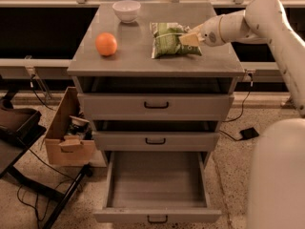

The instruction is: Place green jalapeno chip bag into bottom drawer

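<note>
The green jalapeno chip bag lies flat on the grey cabinet top, right of centre. My gripper reaches in from the right and rests at the bag's right edge, touching it. The bottom drawer is pulled fully open below, and its grey box interior holds nothing. Its small black handle shows at the front.
An orange sits on the left of the cabinet top and a white bowl at the back. The two upper drawers are shut. A cardboard box and cables lie on the floor to the left. My white base stands at the right.
</note>
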{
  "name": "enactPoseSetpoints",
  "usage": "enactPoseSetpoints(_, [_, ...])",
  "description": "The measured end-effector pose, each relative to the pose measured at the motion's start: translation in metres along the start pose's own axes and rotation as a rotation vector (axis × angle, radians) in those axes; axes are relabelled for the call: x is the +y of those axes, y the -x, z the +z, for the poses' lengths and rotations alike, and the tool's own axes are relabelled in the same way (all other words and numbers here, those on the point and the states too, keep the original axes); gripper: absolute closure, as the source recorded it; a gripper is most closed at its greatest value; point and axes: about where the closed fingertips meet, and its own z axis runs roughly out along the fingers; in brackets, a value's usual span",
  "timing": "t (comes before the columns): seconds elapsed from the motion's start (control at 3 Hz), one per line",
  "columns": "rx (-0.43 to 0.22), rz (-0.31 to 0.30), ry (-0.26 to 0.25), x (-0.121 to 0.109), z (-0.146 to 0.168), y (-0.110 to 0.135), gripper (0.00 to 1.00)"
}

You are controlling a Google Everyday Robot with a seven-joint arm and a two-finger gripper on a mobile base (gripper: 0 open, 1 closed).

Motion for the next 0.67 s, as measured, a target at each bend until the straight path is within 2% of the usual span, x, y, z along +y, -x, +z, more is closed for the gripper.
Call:
enactPoseSetpoints(0.33, [-0.021,-0.038,-0.174,-0.004,-0.086,0.029,1.0])
enactPoseSetpoints(0.67, [-0.062,-0.036,-0.399,0.008,-0.193,0.066,1.0])
